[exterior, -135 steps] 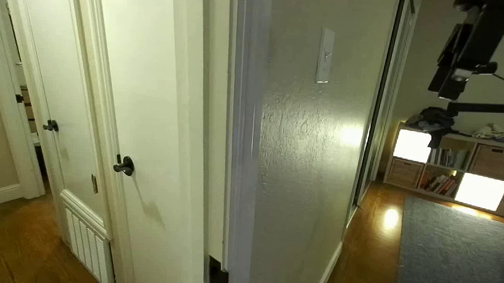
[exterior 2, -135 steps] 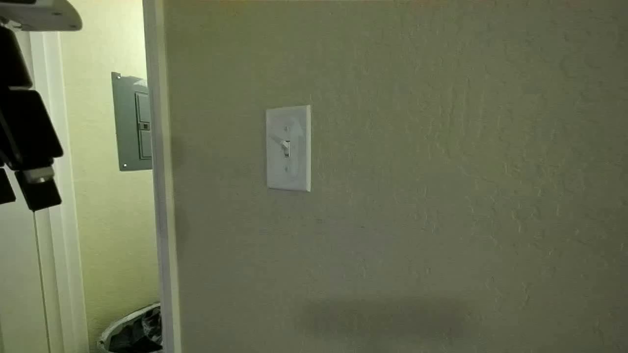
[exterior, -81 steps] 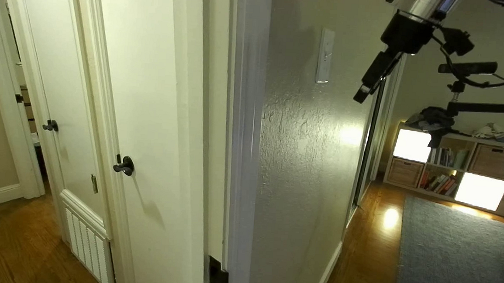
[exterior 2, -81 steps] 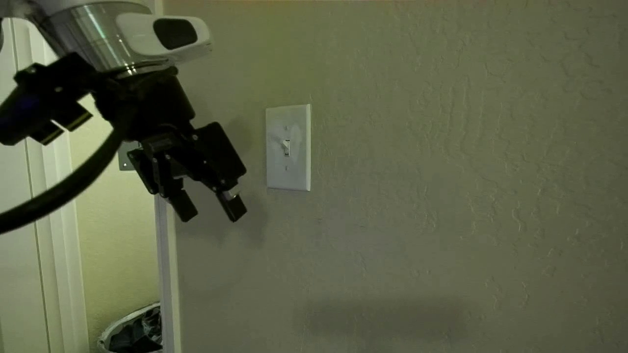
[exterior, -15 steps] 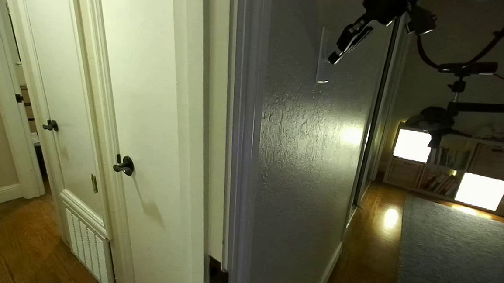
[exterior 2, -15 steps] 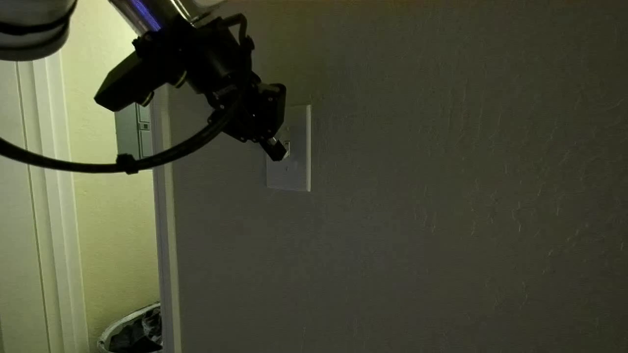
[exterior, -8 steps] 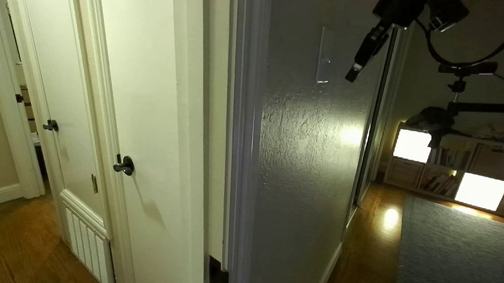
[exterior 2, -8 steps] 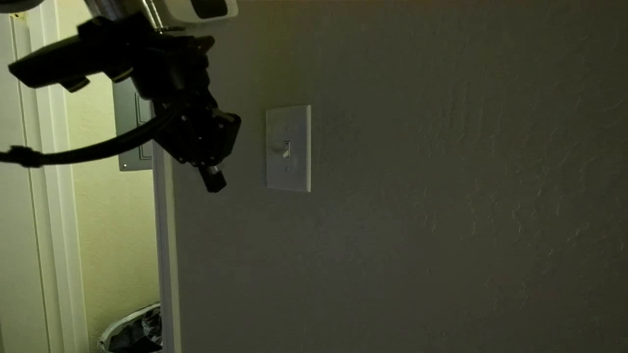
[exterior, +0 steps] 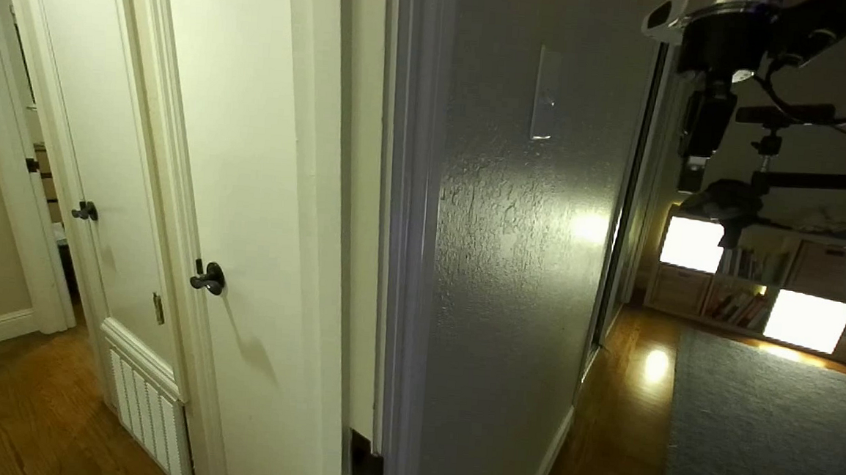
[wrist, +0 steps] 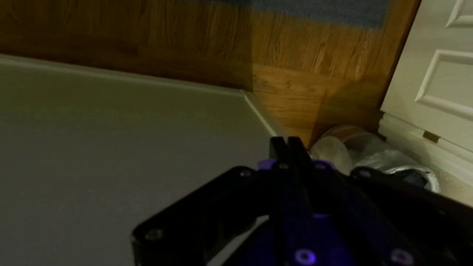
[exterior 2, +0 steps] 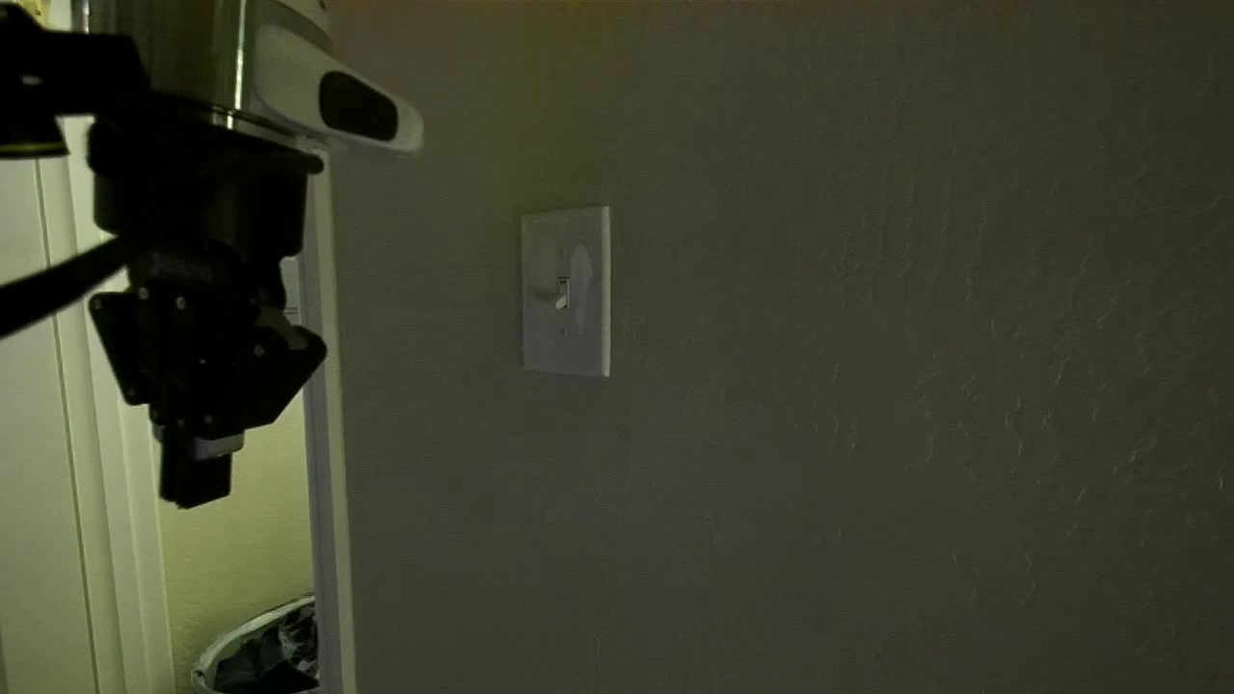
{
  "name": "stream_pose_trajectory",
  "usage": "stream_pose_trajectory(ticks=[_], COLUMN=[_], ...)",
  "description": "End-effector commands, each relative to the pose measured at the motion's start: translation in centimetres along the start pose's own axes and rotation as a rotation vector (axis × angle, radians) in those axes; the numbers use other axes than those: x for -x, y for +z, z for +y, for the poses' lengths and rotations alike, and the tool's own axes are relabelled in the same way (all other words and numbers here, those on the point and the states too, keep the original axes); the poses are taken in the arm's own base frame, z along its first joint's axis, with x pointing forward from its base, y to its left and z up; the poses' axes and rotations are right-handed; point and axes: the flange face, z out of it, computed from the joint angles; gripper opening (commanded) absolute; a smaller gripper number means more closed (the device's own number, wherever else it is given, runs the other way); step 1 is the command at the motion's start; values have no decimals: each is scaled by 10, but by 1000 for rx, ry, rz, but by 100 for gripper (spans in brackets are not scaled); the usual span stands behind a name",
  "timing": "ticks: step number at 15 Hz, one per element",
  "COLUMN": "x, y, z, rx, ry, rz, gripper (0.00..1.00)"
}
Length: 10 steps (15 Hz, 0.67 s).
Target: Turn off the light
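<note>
In an exterior view, points the gripper (exterior 2: 196, 482) down, clenched; shows the light switch (exterior 2: 567, 352) on the wall (exterior 2: 868, 405), well apart, above and right of the gripper's tips, with toggle (exterior 2: 561, 295) tilted down. In an exterior view, shows a shelf unit (exterior: 774, 230) with 3 bright panels (exterior: 807, 321) below and behind the gripper, and 2 dark door handles (exterior: 207, 278) far left of it. In the wrist view, presses 2 fingers (wrist: 278, 147) together, with a bin (wrist: 380, 159) beyond and right of them, and the wall left.
</note>
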Motion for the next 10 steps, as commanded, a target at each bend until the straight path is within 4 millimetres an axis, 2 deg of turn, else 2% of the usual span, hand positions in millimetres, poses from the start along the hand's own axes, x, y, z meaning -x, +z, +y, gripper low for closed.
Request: stream_pose_trajectory(ticks=[1, 8, 9, 10], x=[7, -12, -11, -13], y=[3, -9, -5, -6], z=[-3, -33, -26, -29], rx=[-1, 12, 9, 12], ry=[-9, -65, -61, -68], rz=[-92, -1, -36, -32], gripper=[36, 83, 63, 71])
